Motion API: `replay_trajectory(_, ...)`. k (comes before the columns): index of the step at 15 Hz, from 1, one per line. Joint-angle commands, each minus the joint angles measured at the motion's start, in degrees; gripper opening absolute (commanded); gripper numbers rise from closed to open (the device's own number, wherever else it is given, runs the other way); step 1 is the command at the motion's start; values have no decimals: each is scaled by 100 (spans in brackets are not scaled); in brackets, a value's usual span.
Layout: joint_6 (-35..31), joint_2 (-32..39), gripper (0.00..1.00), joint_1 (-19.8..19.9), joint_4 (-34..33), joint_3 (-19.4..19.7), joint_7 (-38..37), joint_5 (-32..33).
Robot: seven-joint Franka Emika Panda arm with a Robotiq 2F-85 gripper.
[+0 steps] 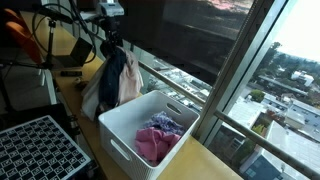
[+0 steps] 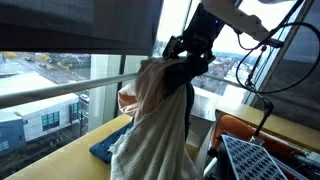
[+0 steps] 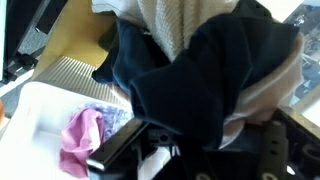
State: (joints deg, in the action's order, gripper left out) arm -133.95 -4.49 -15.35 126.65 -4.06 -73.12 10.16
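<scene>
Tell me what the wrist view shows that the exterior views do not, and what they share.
Only the wrist view: the folds of the dark cloth from close, with a black finger low in the picture. Only the exterior views: the arm above the gripper, most of the window with the city outside, and the black grid tray. Shared: the bundle of clothes hanging from the shut gripper, and the white bin with the pink cloth inside.
</scene>
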Motion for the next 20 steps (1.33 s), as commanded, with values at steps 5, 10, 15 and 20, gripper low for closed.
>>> replay_trajectory(5,1206,-1870,0,962,-253,-175,489,-49)
replay_trajectory(10,1901,-2320,0,1561,-986,-112,868,-38)
replay_trajectory(15,2309,-2151,0,1981,-1883,-99,1097,7)
replay_trajectory(20,1996,-1538,0,2180,-2257,4,1307,-17)
